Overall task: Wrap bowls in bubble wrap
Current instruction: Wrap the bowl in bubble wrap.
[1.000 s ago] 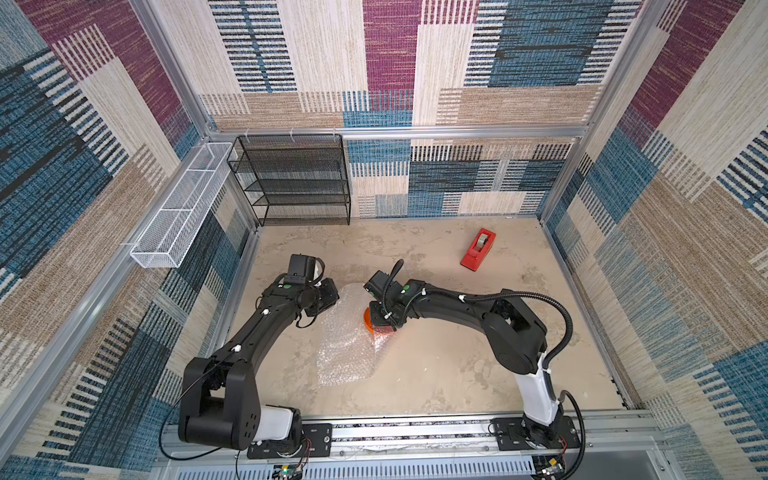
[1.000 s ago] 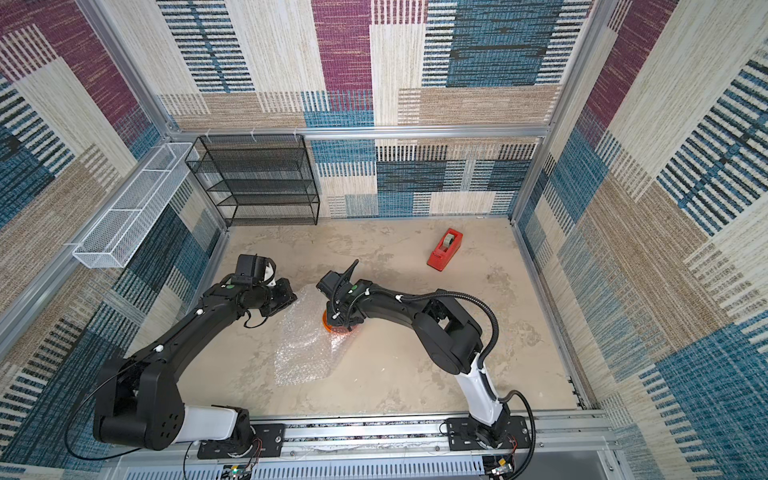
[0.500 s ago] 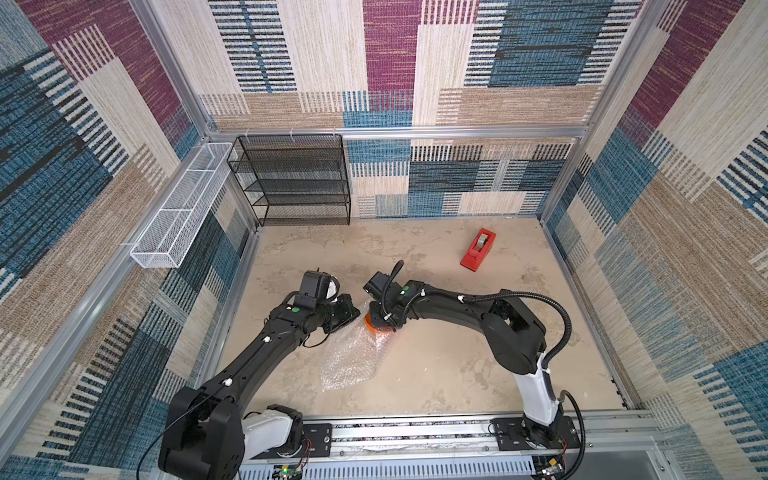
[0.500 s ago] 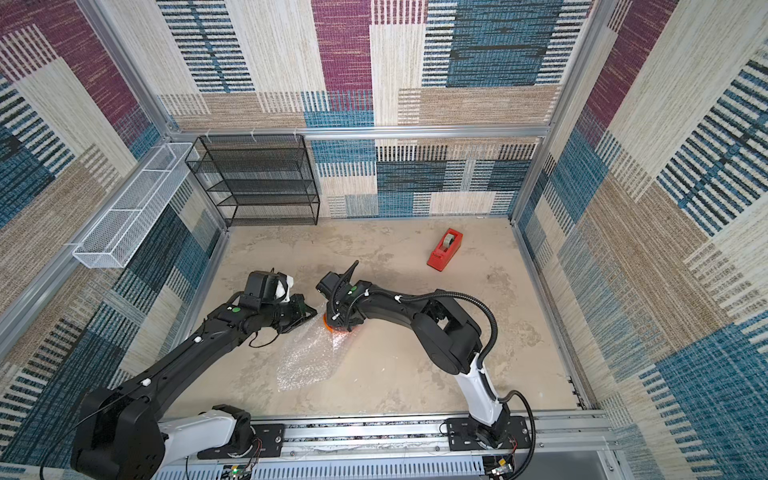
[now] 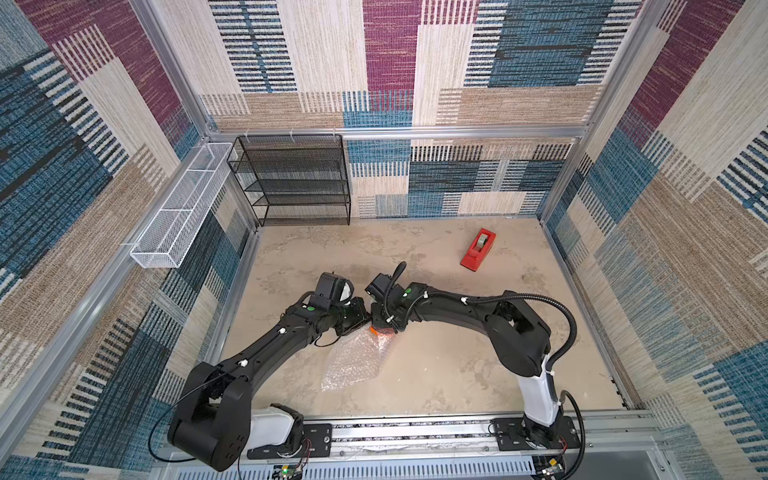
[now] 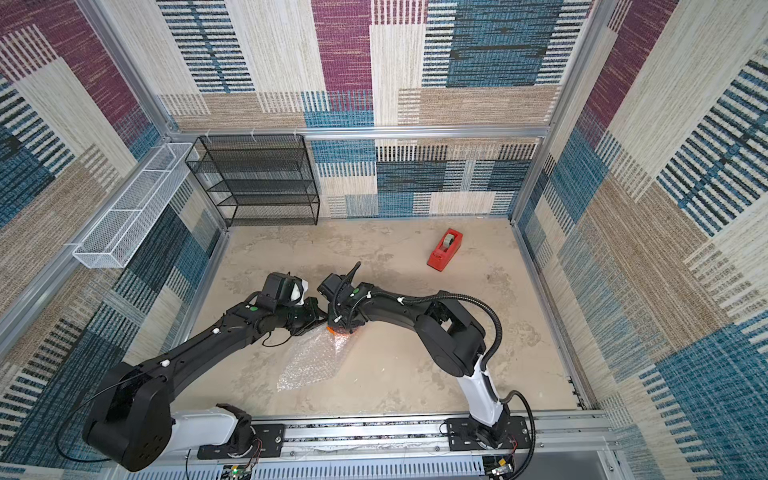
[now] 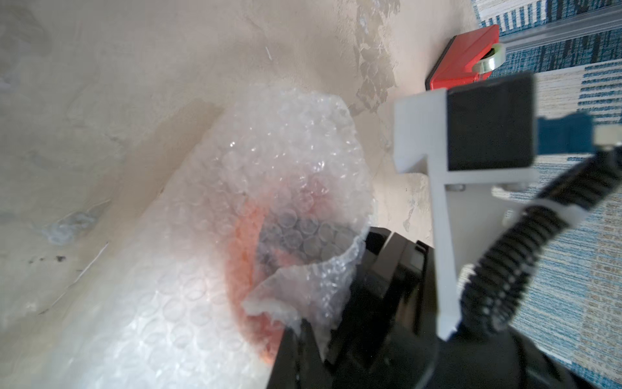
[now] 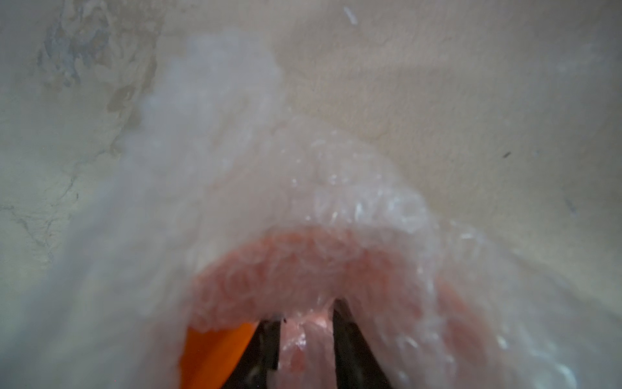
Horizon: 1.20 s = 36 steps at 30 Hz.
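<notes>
Moved since a second ago: left arm, swung in from the left side of the table to the middle, drawing the far part of the film with it.

Item 1, orange bowl: mid-table, under the two wrists, mostly covered by film. One bare orange patch shows in the right wrist view.

Item 2, bubble wrap: clear crinkled sheet, one end draped over the bowl, the rest trailing on the table toward the robot's base. Seen in both top views.

Item 3, right gripper: jaws narrow, one finger on each side of the bowl's film-covered wall, gripping it.

Item 4, left gripper: jaws closed, pinching a loose flap of the film just beside the bowl; tips almost touching the right gripper.

Item 5, table: beige mottled surface.

Item 6, red tape dispenser: far right of the table, well apart from the bowl.

Item 7, black mesh shelf: against the back wall, left corner.

Item 8, white wire basket: hung on the left wall.
</notes>
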Each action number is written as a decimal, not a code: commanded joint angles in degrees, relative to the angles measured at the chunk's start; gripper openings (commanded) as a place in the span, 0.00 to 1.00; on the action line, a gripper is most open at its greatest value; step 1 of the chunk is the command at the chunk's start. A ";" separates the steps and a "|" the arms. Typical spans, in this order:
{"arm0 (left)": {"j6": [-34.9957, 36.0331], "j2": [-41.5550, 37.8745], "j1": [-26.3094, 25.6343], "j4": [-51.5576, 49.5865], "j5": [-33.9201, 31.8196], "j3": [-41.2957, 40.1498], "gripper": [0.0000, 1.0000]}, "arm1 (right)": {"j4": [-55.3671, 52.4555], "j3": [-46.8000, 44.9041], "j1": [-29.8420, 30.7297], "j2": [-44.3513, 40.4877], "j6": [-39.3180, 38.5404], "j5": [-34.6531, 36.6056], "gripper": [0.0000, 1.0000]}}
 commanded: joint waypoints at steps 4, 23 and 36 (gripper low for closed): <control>-0.30 1.72 -0.46 3.46 -0.94 0.37 0.00 | 2.84 -0.71 0.18 -1.67 0.65 -2.10 0.32; 0.61 8.55 -1.53 5.35 -1.91 1.72 0.00 | 6.67 -5.55 0.09 -7.24 3.14 -5.71 0.44; 0.69 8.41 -2.11 4.89 -2.63 1.91 0.00 | 10.64 -10.44 -1.43 -11.25 5.36 -9.80 0.52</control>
